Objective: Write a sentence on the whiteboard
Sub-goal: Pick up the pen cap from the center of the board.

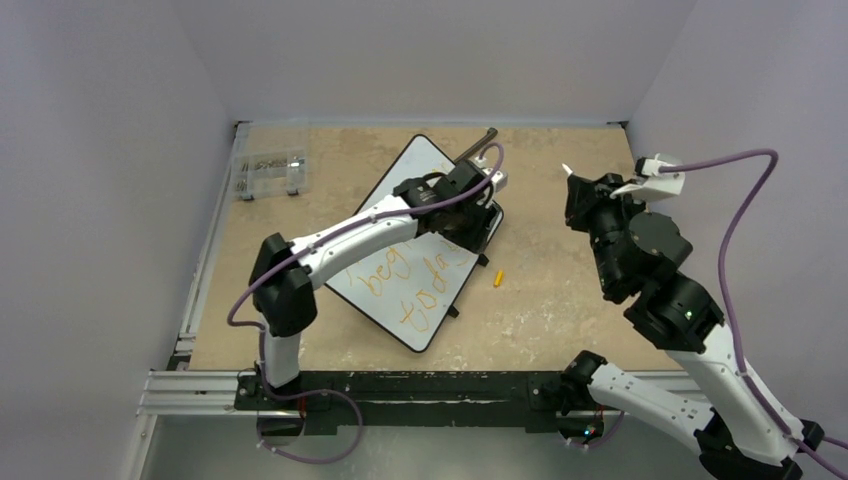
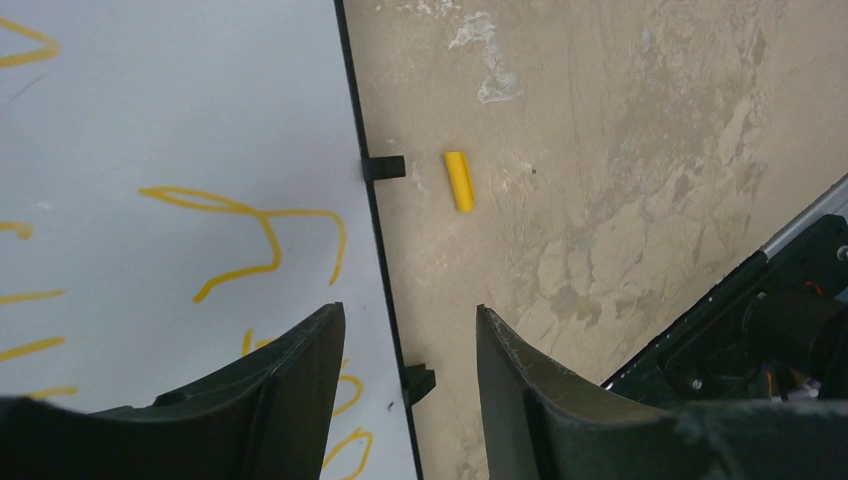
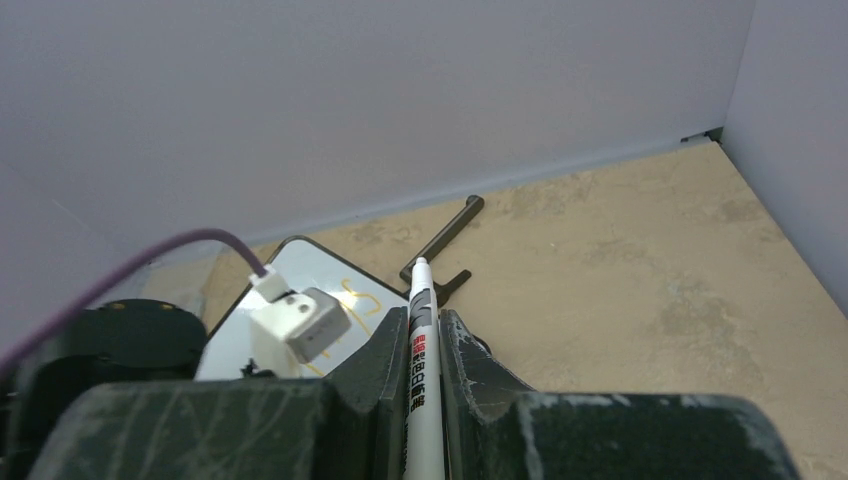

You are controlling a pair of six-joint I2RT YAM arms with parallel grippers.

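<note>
The right gripper (image 3: 421,318) is pressed together on a white marker pen (image 3: 420,288), whose barrel carries red and black print and whose tip pokes out just past the fingertips; this gripper hangs in the air over the right side of the table (image 1: 560,300), well apart from the whiteboard (image 1: 418,165). The left gripper (image 2: 410,315) has its two dark fingers (image 2: 300,370) spread with a plain gap between them and nothing in that gap; it hovers above the right-hand rim of the whiteboard, one finger over the white surface and the other over the bare tabletop. The whiteboard lies flat on the table, turned like a diamond in the overhead view, near the middle and a little to the left, with the left arm reaching across it. The sentence (image 1: 425,295) shows as orange handwriting in slanted lines on the board; the letters "beg" and "toda" can be read, and the rest is hidden under the arm. Two small black feet (image 2: 385,167) stick out from the board's thin black rim. Just beside that rim, apart from it, a short yellow cylinder (image 2: 459,180) lies on the tan, mottled tabletop. Beyond the far corner of the board a dark rod (image 3: 445,238) lies on the table, and a clear plastic box (image 1: 268,172) sits by the left wall
</note>
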